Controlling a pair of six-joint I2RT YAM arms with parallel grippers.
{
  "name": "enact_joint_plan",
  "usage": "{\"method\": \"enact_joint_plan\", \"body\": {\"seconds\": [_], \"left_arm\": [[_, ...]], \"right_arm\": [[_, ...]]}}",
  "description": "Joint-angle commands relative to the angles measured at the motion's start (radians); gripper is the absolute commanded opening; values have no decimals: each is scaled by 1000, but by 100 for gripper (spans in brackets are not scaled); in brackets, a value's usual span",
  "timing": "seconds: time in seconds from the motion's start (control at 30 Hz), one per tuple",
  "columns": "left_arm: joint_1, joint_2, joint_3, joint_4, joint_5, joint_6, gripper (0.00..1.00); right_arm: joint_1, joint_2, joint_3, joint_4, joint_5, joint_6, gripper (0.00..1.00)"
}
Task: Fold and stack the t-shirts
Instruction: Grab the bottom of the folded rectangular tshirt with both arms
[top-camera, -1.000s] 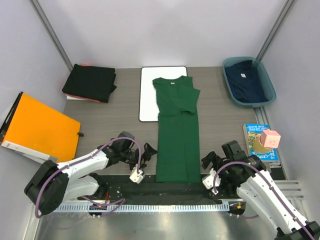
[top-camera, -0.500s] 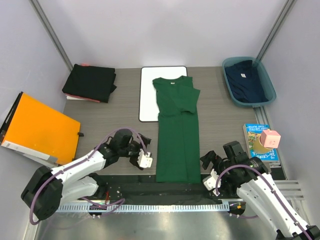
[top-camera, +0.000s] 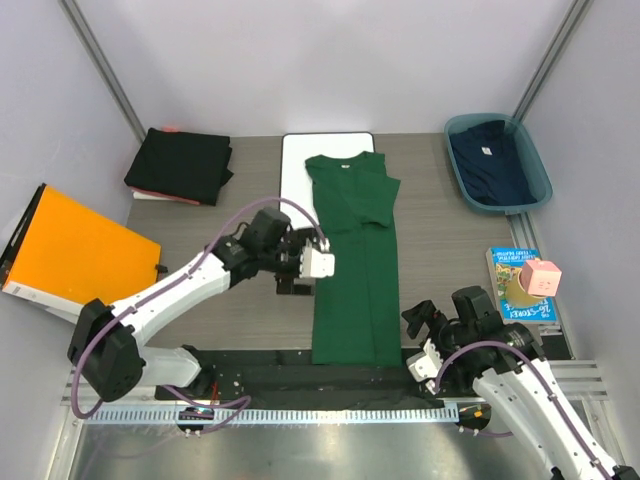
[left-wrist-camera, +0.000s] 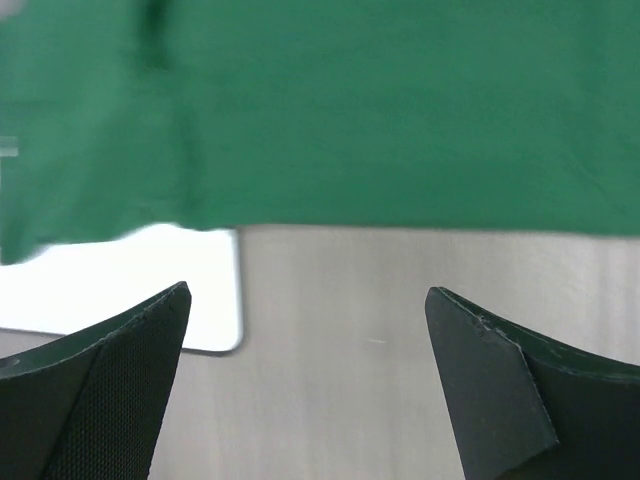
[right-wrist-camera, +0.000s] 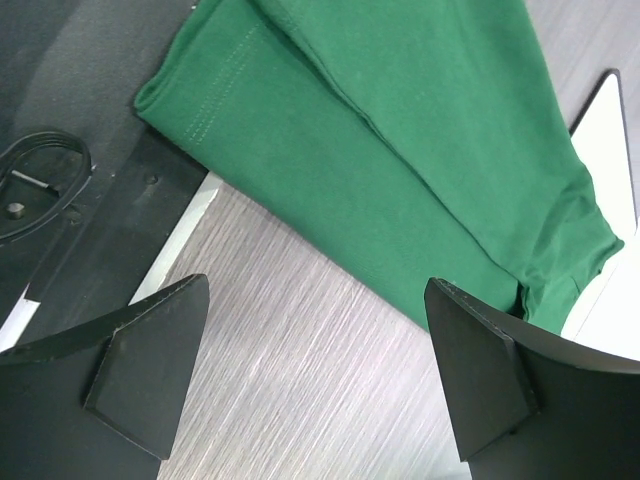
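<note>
Dark green t-shirt (top-camera: 350, 270), already folded lengthwise into a narrow strip, lay down the middle of the bench (top-camera: 440, 240). Its long axis ran from 12 o'clock to 6 o'clock. The collar end rested on the white board (top-camera: 295, 200) at 12 o'clock, and the hem reached the black mat (top-camera: 300, 380) at the near edge.

The left hand (top-camera: 312, 270) hung just beside the strip's left edge, about halfway along its length, so the cloth lay at 3 o'clock from it. Its wrist view showed the left hand (left-wrist-camera: 307, 290) spread wide and holding nothing, over bare bench. The green edge (left-wrist-camera: 400, 120) crossed straight ahead, and a board corner (left-wrist-camera: 200, 290) sat off to the left.

The right hand (top-camera: 418, 338) waited near the hem's right corner, apart from it, with the cloth at 9 o'clock. It too was spread and empty, the hem corner (right-wrist-camera: 200, 100) showing ahead and to the left of the right hand (right-wrist-camera: 317, 283).

Judging by this layout, the next fold would run across the long axis. The right hand was nearer the hem, and the left was nearer the middle.
</note>
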Motion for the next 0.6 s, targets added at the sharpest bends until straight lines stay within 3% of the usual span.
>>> {"method": "enact_joint_plan", "body": {"seconds": [0.0, 0.1, 0.23, 0.37, 0.57], "left_arm": [[-107, -36, -121, -68, -68, 27, 100], [-177, -73, -231, 71, -139, 38, 100], [-289, -134, -422, 307, -200, 172, 100], [-362, -194, -620, 515, -193, 260, 100], [-431, -145, -660, 653, -234, 197, 100]], "right_arm": [[-1, -27, 7, -96, -16, 62, 95], [-1, -7, -8, -81, -30, 61, 95], [-1, 48, -22, -77, -52, 1, 95], [-1, 166, -33, -79, -69, -82, 95], [-1, 246, -99, 30, -92, -155, 93]]}}
